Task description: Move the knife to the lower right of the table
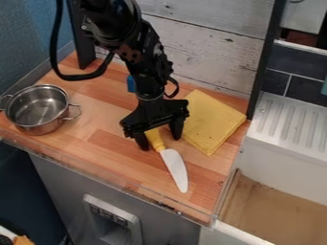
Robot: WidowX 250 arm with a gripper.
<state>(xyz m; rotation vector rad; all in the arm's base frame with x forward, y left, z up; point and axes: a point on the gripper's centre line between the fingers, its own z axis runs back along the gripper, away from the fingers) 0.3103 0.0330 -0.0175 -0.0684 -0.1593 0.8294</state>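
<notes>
The gripper (159, 142) hangs low over the middle of the wooden counter, its two fingers apart on either side of the knife's yellow handle. The knife (176, 168) has a pale blade that points toward the counter's front edge, slightly to the right. Part of the handle's upper end is hidden under the gripper. I cannot tell whether a finger touches the handle.
A metal pot (41, 109) with two handles stands at the left. A folded yellow cloth (214, 118) lies right of the gripper. Behind the arm is a blue object (131, 84). The wooden counter (115, 162) has a clear raised front edge; a sink adjoins at right.
</notes>
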